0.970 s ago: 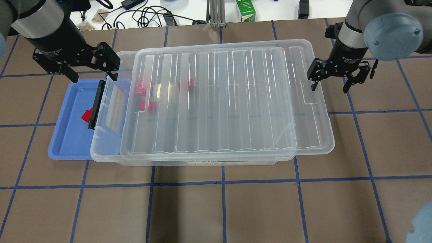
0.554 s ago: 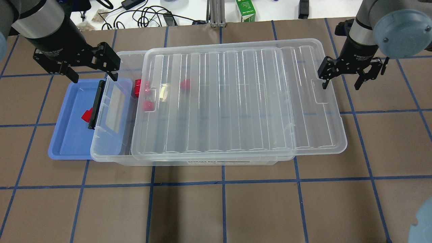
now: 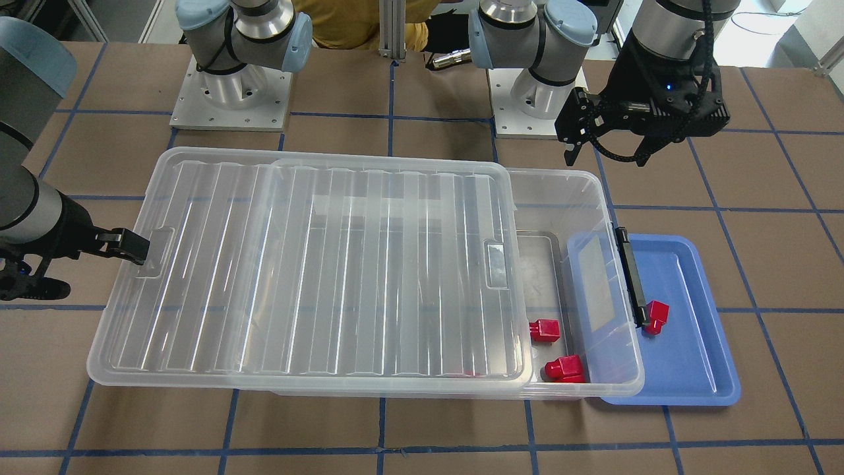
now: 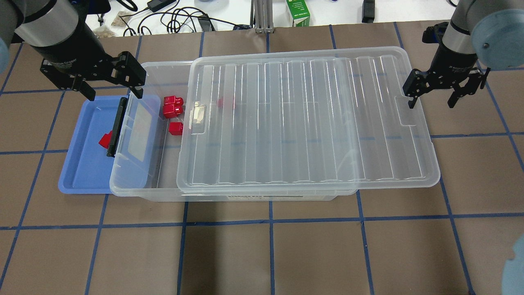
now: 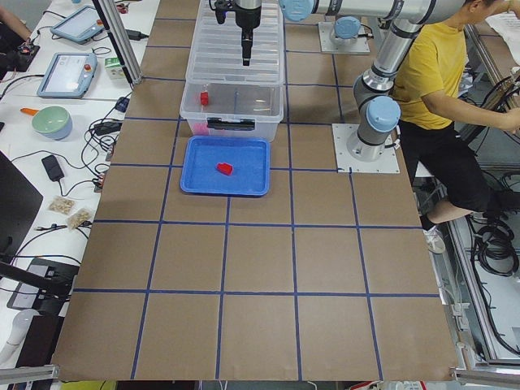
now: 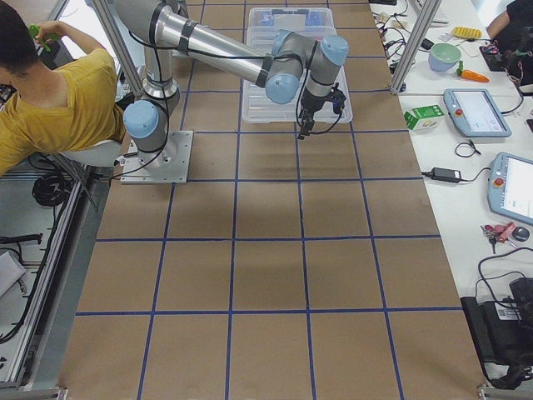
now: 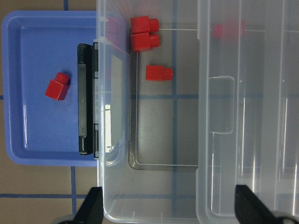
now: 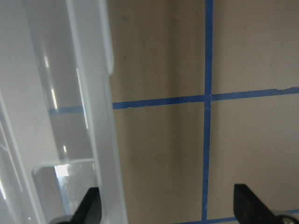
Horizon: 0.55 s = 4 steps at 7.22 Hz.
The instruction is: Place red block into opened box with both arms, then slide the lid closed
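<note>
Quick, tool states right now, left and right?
left tool: open, holding nothing.
right tool: open, gripping nothing, one finger at the rim of the lid.

Near silver-grey jointed arm [image 6: 216,46] reaches across to clear ribbed plastic lid [image 6: 293,71]; its black 2-finger gripper [image 6: 305,127] hangs at lid's near short edge. Green carton [image 6: 425,116] view-right of lid, person in yellow shirt [image 6: 58,100] view-left.
</note>
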Each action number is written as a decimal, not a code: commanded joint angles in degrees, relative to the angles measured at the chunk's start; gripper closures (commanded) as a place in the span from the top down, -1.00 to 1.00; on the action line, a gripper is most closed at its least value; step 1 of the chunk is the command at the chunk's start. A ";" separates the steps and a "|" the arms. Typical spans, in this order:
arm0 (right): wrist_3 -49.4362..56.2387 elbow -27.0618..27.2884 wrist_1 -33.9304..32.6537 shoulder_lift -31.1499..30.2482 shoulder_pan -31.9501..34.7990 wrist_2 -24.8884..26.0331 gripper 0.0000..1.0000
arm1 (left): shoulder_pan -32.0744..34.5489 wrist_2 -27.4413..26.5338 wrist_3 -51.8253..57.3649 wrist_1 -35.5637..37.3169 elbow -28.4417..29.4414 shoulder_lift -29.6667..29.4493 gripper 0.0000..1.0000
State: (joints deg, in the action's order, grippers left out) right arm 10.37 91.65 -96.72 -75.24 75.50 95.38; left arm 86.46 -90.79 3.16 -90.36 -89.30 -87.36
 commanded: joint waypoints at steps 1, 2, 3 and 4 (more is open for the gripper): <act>1.23 -0.06 -0.04 0.00 -1.05 0.42 1.00 | -0.06 0.00 0.00 0.01 0.00 0.00 1.00; 2.19 -0.06 -0.04 0.00 -1.84 0.68 1.00 | 0.02 0.00 0.00 0.01 0.00 0.00 1.00; 2.89 -0.06 -0.13 -0.09 -2.02 0.94 1.00 | 0.02 0.00 0.00 0.01 0.00 0.00 1.00; 2.99 -0.06 -0.04 0.00 -2.28 1.47 1.00 | 0.02 0.09 0.00 -0.08 0.00 0.00 1.00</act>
State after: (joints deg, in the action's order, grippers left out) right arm 12.95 91.58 -96.81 -75.26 73.58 96.35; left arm 86.47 -90.77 3.16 -90.37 -89.30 -87.36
